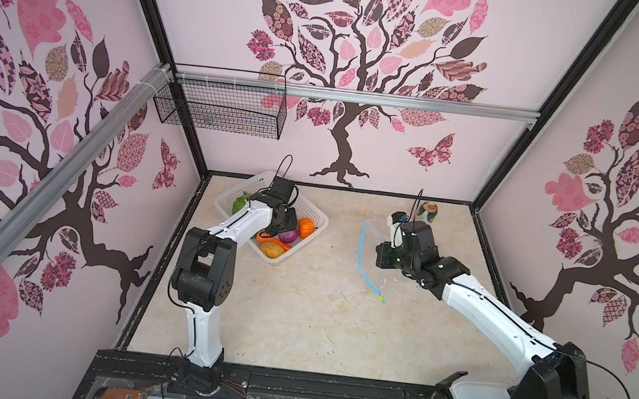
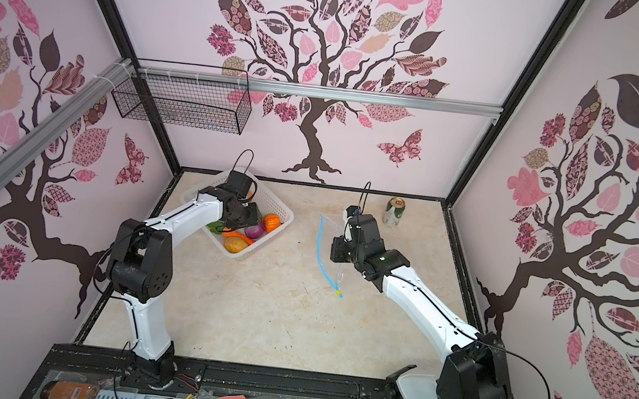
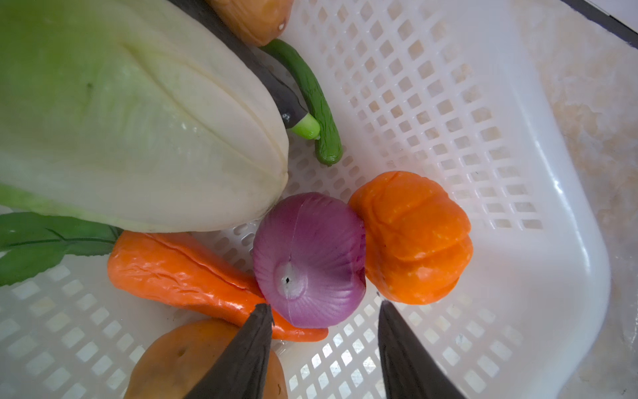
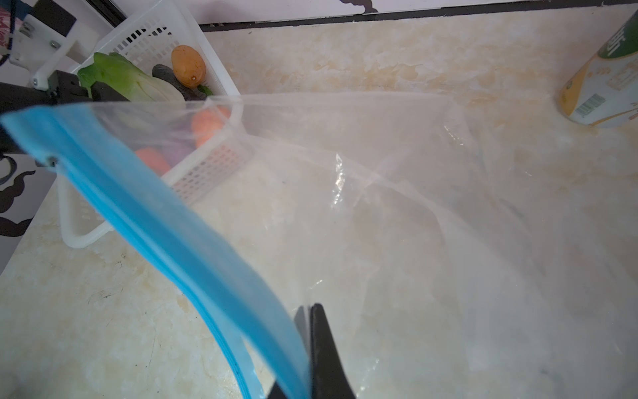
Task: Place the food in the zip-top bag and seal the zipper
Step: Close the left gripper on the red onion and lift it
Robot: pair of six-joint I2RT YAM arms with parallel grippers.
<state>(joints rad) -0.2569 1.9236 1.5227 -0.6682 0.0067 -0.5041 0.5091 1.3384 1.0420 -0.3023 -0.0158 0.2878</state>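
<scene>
Clear film of the zip-top bag [image 4: 414, 207] shows only bare table [image 4: 103, 311] through it, so by my reading nothing is bagged yet. Its light-blue zipper [image 4: 155, 214] is unsealed. The bag is right of centre in both top views. The right gripper [image 4: 310, 309] is pinched shut on the film just beside the zipper and holds the mouth up, facing left.

All the food I can see lies in the white perforated basket [image 3: 518, 172] at centre left: napa cabbage [image 3: 138, 121], carrot [image 3: 179, 273], purple onion [image 3: 310, 259], pumpkin [image 3: 414, 238], potato [image 3: 179, 359] and eggplant [image 3: 276, 93]. The left gripper [image 3: 324, 307] is over the onion with its jaws apart, holding nothing.

Every transfer and the sealing remain to be done. The onion touches both carrot and pumpkin, which probably crowds the grasp. A drink can [image 2: 393, 212] stands at the far right, clear of the route.
</scene>
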